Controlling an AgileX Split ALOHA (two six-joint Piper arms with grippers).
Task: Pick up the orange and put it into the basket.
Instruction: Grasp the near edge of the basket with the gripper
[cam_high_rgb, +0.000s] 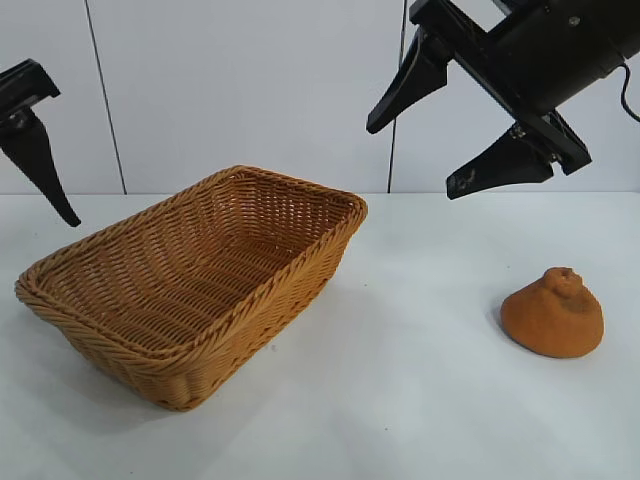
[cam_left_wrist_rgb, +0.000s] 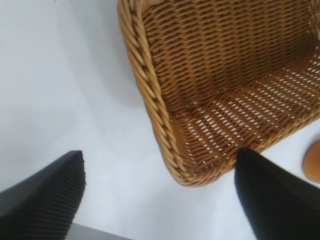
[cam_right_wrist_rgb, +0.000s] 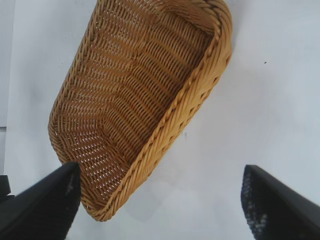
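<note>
From the exterior camera, the orange (cam_high_rgb: 553, 313) is sitting on the white table (cam_high_rgb: 400, 400) at about four o'clock, well apart from the basket (cam_high_rgb: 190, 285) at eight o'clock. The right gripper (cam_high_rgb: 458, 148) is hanging high at one o'clock, fingers spread wide and holding nothing; the left gripper (cam_high_rgb: 35, 140) is moving at ten o'clock.

In the left wrist view, its fingers (cam_left_wrist_rgb: 42, 200) are standing apart above the basket (cam_left_wrist_rgb: 150, 90); the sliver at the edge is probably the orange (cam_left_wrist_rgb: 314, 162).

The right wrist view is showing only the basket (cam_right_wrist_rgb: 200, 95).

The orange looks light, matte and firm; gripping across its round lower body seems safer than the knobbly top.

Both arms are matte black, the right tool (cam_high_rgb: 415, 145) with tapered fingers (cam_high_rgb: 498, 166) (ribbed inner faces).
</note>
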